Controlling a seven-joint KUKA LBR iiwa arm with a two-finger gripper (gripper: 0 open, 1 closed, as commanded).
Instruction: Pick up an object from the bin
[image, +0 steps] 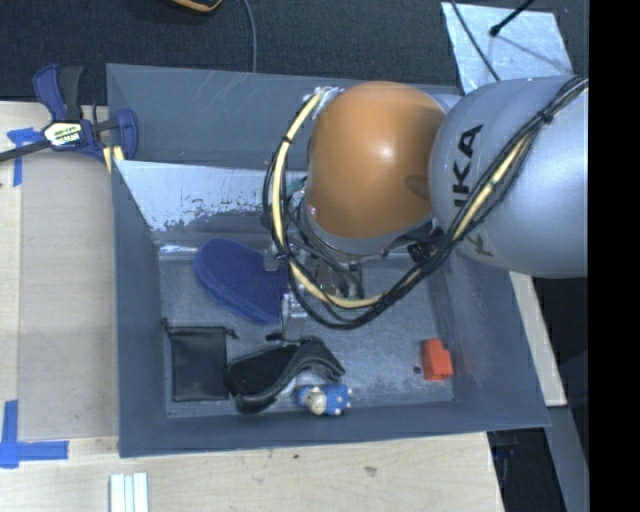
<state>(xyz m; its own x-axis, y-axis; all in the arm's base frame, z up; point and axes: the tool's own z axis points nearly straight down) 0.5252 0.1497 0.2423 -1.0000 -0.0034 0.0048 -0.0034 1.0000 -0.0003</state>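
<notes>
Fingers (294, 318) show as a narrow pale metal tip below the arm's orange cover, low in the middle of the bin; whether they are parted or closed I cannot tell, and nothing is visible between them. The tip stands between two things: just right of the near edge of a dark blue oval pad (232, 275), and just beyond the far rim of a black curved piece (262, 375) with a pale inner edge.

The blue pad lies flat on the floor toward the far left. It looks soft, light and limp, so a pinch on its near right edge would probably lift it, with some droop. The black piece looks pliable too, with a raised lip that offers the better hold. It lies against a flat black square (198, 362) at the near left.

Outward, a small blue and pale figure (325, 400) rests by the near wall, touching the black piece: light, hard, likely to roll. A small orange block (435, 360) sits well apart at the right.

All five lie loose in the grey metal bin (135, 330).
</notes>
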